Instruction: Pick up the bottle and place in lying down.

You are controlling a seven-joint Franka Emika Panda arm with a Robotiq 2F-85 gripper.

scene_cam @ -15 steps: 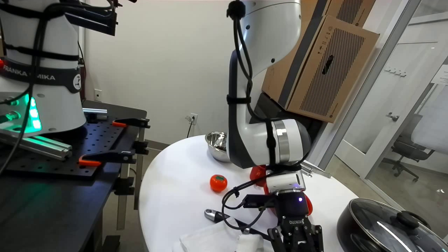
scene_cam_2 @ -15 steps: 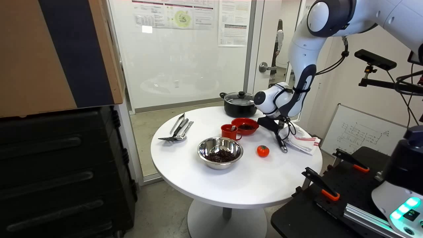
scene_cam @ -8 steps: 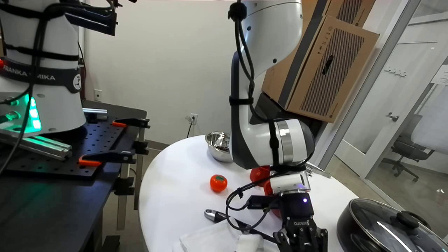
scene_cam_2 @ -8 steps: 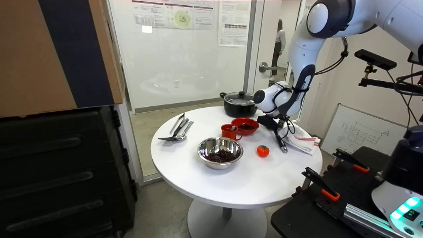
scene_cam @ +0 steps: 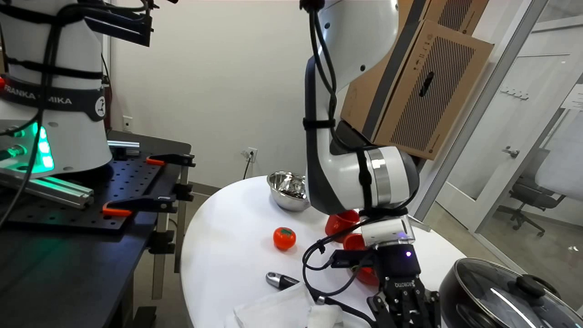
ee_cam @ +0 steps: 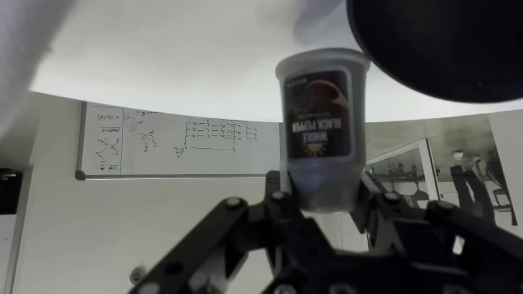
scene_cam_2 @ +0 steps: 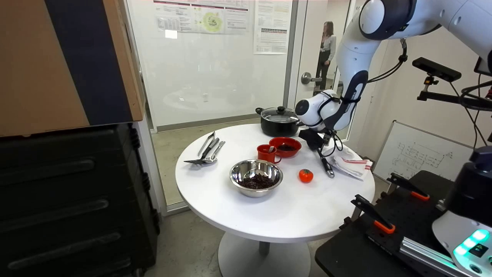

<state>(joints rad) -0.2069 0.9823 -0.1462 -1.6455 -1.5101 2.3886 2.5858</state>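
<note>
Greyish Whole Black Pepper bottle [ee_cam: 320, 118], roughly upright, hand [ee_cam: 325, 188] clamped about its upper end; probably gripped there to leave the base free for laying down. Black pot [scene_cam_2: 279, 127] near; whether the base touches the tabletop [ee_cam: 163, 61], can't tell.

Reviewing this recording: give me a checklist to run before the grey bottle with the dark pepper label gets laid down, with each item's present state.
1. Grip: ok. Black fingers flank the grey bottle with the dark pepper label on both sides.
2. Bottle lying down: not ok. It is roughly upright; the wrist picture is upside down.
3. Base off the round white table: cannot tell from these views.
4. Gap to the black pot with glass lid: cannot tell. Outlines meet in the wrist view.
5. Round red tomato apart from the white robot arm: ok in both exterior views.
</note>
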